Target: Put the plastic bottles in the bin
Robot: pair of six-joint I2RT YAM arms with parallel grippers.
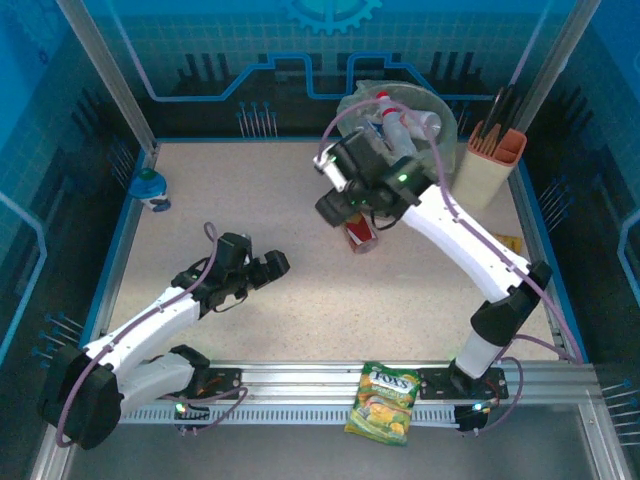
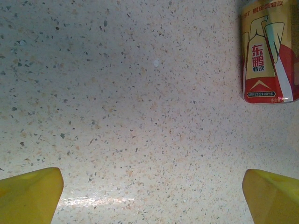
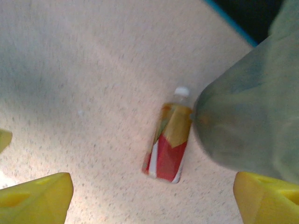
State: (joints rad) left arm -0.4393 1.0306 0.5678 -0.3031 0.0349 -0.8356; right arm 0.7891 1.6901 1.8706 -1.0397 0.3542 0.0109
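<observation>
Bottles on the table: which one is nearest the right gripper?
The red-and-gold labelled bottle, lying just by the right gripper; the blue-capped bottle sits far away on the left.

The left hand [image 1: 272, 266] reaches forward on a low arm, fingers [image 2: 32, 196] spread wide. The right hand [image 1: 338, 206] points down from a raised arm, its fingers [image 3: 37, 198] likewise apart.

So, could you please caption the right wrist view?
Right gripper open above a red-and-gold bottle lying beside the bin.

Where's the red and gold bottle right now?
In the top view, the red and gold bottle lies on the table below the right gripper, near the bin.
</observation>
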